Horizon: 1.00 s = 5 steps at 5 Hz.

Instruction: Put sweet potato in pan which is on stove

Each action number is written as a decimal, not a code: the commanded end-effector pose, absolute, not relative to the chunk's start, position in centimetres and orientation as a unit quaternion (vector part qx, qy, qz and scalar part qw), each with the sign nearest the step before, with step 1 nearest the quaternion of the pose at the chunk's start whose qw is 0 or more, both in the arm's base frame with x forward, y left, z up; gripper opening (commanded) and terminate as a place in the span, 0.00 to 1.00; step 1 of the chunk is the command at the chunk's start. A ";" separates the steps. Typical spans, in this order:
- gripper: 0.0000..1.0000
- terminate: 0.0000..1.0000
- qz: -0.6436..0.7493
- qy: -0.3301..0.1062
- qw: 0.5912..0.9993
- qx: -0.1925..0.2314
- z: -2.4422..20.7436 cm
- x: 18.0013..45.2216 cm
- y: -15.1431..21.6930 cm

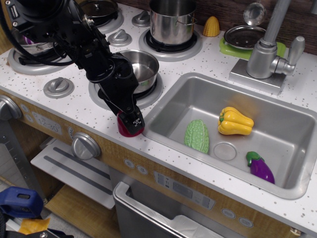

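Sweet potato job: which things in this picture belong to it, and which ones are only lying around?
Belong to the job:
- sweet potato, on the counter edge under the tool
- pan
- stove

Only lying around:
- tall pot
- yellow pepper, green vegetable and eggplant in the sink
- corn

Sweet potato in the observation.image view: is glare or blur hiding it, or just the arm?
In the observation.image view, the sweet potato looks sharp; only its lower part shows, the hand covering the top. Glare sits on the pan and sink, not on the toy.
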State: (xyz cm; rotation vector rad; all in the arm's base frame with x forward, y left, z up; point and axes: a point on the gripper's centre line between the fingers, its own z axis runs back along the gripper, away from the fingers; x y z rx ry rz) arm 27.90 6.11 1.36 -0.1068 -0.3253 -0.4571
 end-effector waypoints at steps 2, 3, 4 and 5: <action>0.00 0.00 -0.251 -0.149 0.956 -0.009 4.3 28.9 6.9; 0.00 0.00 -0.265 -0.123 0.956 0.001 7.3 29.6 7.7; 0.00 0.00 -0.297 -0.098 0.949 0.030 10.3 30.6 8.7; 0.00 0.00 -0.334 -0.097 0.936 0.048 11.6 32.4 10.0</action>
